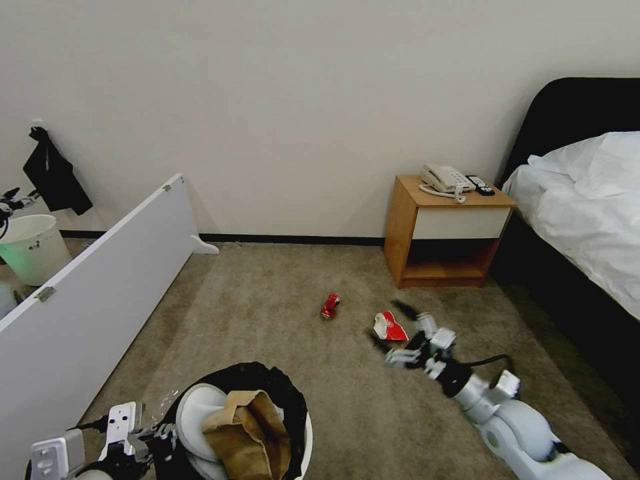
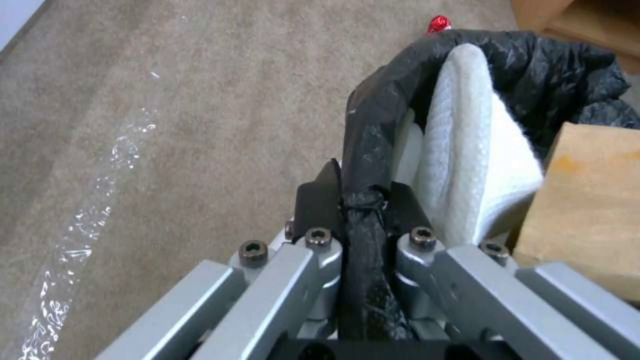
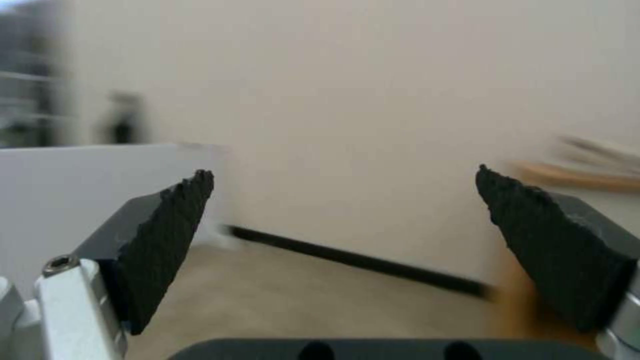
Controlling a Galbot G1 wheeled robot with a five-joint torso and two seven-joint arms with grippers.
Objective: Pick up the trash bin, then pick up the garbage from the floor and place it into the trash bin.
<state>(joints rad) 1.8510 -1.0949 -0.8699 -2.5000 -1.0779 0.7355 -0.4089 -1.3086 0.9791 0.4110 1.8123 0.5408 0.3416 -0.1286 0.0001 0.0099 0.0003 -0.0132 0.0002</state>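
Observation:
The trash bin (image 1: pixel 297 400), lined with a black bag, hangs low at the view's near edge. My left gripper (image 1: pixel 159 435) is shut on its rim; the left wrist view shows the gripper (image 2: pixel 363 200) pinching the black bag's fold (image 2: pixel 533 60). Inside lie a white slipper (image 1: pixel 197 410) (image 2: pixel 467 150) and a brown paper bag (image 1: pixel 250 433) (image 2: pixel 587 200). On the floor (image 1: pixel 267 320) are a crushed red can (image 1: pixel 330 306) (image 2: pixel 438 23) and a red-and-white wrapper (image 1: pixel 385 330). My right gripper (image 1: pixel 393 325) (image 3: pixel 343 200) is open well above the floor, holding nothing.
A long white board (image 1: pixel 100 280) leans along the left, with an unlined white bucket (image 1: pixel 33 247) behind it. A wooden nightstand (image 1: pixel 443 230) with a phone stands at the wall. The bed (image 1: pixel 587 207) fills the right side. Clear plastic film (image 2: pixel 100 200) lies on the carpet.

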